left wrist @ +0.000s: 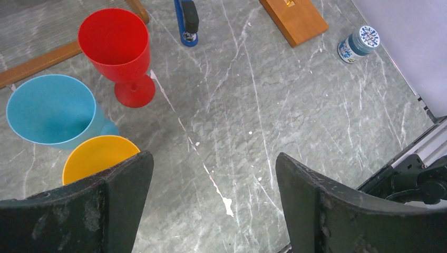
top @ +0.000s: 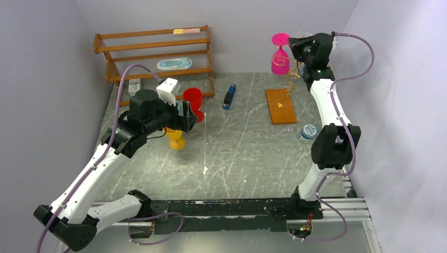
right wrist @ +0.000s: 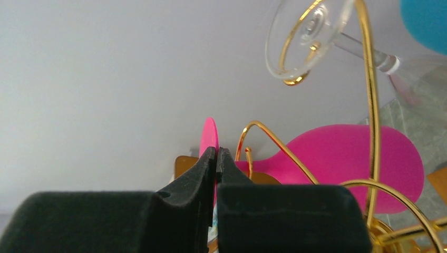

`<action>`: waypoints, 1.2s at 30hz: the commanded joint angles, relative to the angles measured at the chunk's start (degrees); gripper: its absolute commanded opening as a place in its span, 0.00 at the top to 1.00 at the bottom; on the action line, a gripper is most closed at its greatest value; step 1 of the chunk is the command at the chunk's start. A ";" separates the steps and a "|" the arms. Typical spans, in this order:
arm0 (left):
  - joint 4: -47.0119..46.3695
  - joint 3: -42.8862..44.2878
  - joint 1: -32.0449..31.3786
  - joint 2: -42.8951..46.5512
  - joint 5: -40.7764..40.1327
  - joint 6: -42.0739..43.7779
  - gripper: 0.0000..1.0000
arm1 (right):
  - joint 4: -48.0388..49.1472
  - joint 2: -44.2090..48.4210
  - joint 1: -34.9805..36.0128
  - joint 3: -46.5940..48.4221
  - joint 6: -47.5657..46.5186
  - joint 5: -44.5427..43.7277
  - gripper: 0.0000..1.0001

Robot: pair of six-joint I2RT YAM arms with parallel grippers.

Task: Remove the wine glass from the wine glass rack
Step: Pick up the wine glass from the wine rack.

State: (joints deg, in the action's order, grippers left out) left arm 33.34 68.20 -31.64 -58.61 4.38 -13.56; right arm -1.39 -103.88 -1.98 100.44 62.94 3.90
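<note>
A pink wine glass [top: 280, 60] hangs upside down on the wine glass rack [top: 289, 79], a gold wire stand on an orange-brown wooden base [top: 280, 107] at the back right. My right gripper [top: 293, 46] is raised beside the top of the rack. In the right wrist view it [right wrist: 216, 154] is shut on the thin edge of the pink foot [right wrist: 210, 134], with the pink bowl [right wrist: 348, 158] behind the gold wires [right wrist: 371, 105]. A clear glass [right wrist: 308, 39] hangs on another arm. My left gripper [left wrist: 213, 163] is open over bare table, holding nothing.
Red [left wrist: 117, 47], blue [left wrist: 50, 108] and yellow [left wrist: 97, 155] goblets stand by my left gripper. A brown slatted shelf [top: 153, 52] lines the back left. A blue stapler [top: 229, 96] lies mid-table and a small jar [top: 307, 132] sits near the right arm.
</note>
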 commanded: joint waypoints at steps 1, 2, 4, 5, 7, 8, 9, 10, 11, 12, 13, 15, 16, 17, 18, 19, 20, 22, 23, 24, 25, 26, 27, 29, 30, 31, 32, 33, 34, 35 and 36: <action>0.56 0.40 0.26 0.06 0.97 -0.46 0.10 | 3.70 3.46 -0.50 -2.92 2.25 -3.71 1.00; 0.50 0.24 0.26 0.16 1.02 -0.49 0.10 | 4.08 3.89 -0.48 -3.48 2.31 -3.72 1.00; 0.14 -0.14 0.27 0.38 1.17 -0.63 0.10 | 3.76 4.24 -0.44 -3.55 1.77 -5.27 1.00; -0.08 -0.39 0.26 0.43 1.31 -0.71 0.10 | 3.73 4.20 -0.40 -3.55 1.41 -5.57 1.00; -0.35 -0.51 0.27 0.39 1.70 -0.84 0.10 | 3.63 3.97 0.00 -3.22 0.01 -6.64 1.00; -0.50 -0.53 0.31 0.30 1.77 -0.95 0.10 | 3.32 3.90 0.42 -2.94 -0.76 -7.86 1.00; -0.69 -0.54 0.27 0.15 1.85 -1.02 0.10 | 3.38 3.77 0.93 -3.09 -1.02 -8.78 1.00; -0.66 -0.42 0.26 -0.05 2.05 -0.96 0.10 | 4.19 3.59 1.43 -3.51 -1.01 -9.03 1.00; -0.58 -0.15 0.26 -0.28 2.23 -0.99 0.10 | 4.53 3.13 1.60 -3.63 -0.98 -9.10 1.00; -0.17 0.24 0.26 -0.49 2.37 -0.87 0.10 | 4.00 2.49 1.62 -3.08 -1.02 -9.28 1.00; 0.04 0.50 0.26 -0.60 2.38 -0.80 0.11 | 3.60 1.99 1.63 -2.69 -0.91 -9.56 1.00; 0.49 0.54 0.28 -0.38 1.97 -0.68 0.11 | 4.66 1.58 1.64 -3.17 -0.43 -9.60 1.00; 0.45 0.30 0.26 -0.11 1.75 -0.68 0.10 | 4.83 1.36 2.90 -3.04 -0.30 -9.70 1.00; 0.32 0.05 0.26 0.13 1.56 -0.68 0.10 | 4.82 1.06 3.09 -2.61 -0.42 -9.73 1.00; 0.19 -0.11 0.26 0.30 1.48 -0.77 0.10 | 4.60 0.69 3.12 -2.08 -0.51 -9.74 1.00; 0.16 -0.21 0.30 0.44 1.55 -0.77 0.10 | 4.34 0.43 3.12 -1.67 -0.53 -9.84 1.00; 0.06 -0.26 0.27 0.43 1.51 -0.84 0.10 | 4.40 0.16 3.13 -1.42 -0.51 -9.78 1.00; -0.06 -0.21 0.26 0.14 1.74 -0.93 0.10 | 4.03 -0.55 3.12 -0.46 -0.44 -9.08 1.00; -0.04 -0.15 0.30 -0.06 1.98 -0.99 0.10 | 3.67 -0.85 3.16 0.13 -0.63 -9.01 1.00; -0.05 -0.17 0.26 -0.16 2.17 -1.03 0.10 | 3.52 -1.08 3.20 0.65 -0.82 -9.02 1.00; -0.18 -0.03 0.26 -0.28 2.35 -1.03 0.10 | 3.43 -1.19 3.22 0.97 -0.88 -9.12 1.00; -0.15 -0.13 0.26 -0.33 2.46 -1.17 0.10 | 3.47 -1.24 3.29 1.11 -0.96 -9.49 1.00; -0.27 -0.09 0.26 -0.35 2.47 -1.19 0.10 | 3.35 -1.24 3.42 1.27 -1.31 -9.88 1.00; -0.38 -0.30 0.28 -0.26 2.62 -1.20 0.10 | 3.24 -1.48 3.56 1.85 -1.71 -10.62 1.00; -0.50 -0.31 0.29 -0.23 2.72 -1.22 0.10 | 3.11 -1.64 3.56 2.31 -1.76 -10.76 1.00; -0.51 -0.27 0.26 -0.23 2.69 -1.23 0.10 | 2.87 -1.80 3.67 2.65 -1.89 -11.02 1.00; -0.48 -0.27 0.31 -0.23 2.73 -1.21 0.10 | 2.74 -1.85 3.91 2.85 -1.93 -11.38 1.00; -0.46 -0.34 0.27 -0.21 2.63 -1.24 0.10 | 2.79 -1.81 4.05 2.95 -2.17 -11.79 1.00; -0.31 -0.33 0.26 -0.19 2.61 -1.23 0.10 | 2.76 -1.77 4.25 3.04 -2.57 -12.41 1.00; -0.26 -0.43 0.27 -0.15 2.45 -1.18 0.10 | 2.41 -1.70 4.52 3.27 -3.22 -13.38 1.00; -0.25 -0.44 0.26 -0.13 2.35 -1.12 0.10 | 1.94 -1.56 4.82 3.38 -3.59 -14.79 1.00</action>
State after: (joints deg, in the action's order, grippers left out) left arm 33.32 68.18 -31.64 -58.98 5.67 -14.39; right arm 0.84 -104.77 2.07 101.60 61.36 -5.34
